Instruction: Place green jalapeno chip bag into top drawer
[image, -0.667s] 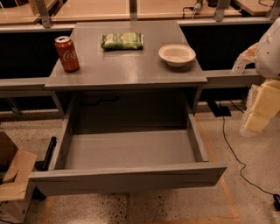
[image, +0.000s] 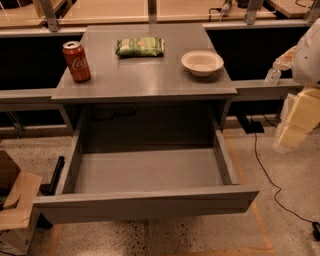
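The green jalapeno chip bag (image: 140, 46) lies flat on the grey table top (image: 145, 80), at the back centre. The top drawer (image: 145, 172) is pulled fully open below the table top, and its grey interior holds nothing. My gripper (image: 295, 122) hangs at the right edge of the view, beside the table's right side. It is well away from the bag and to the right of the drawer, and it holds nothing.
A red soda can (image: 76, 61) stands on the table's left side. A white bowl (image: 202, 62) sits on its right side. Cardboard boxes (image: 15, 205) lie on the floor at the left. A black cable (image: 265, 165) runs over the floor at the right.
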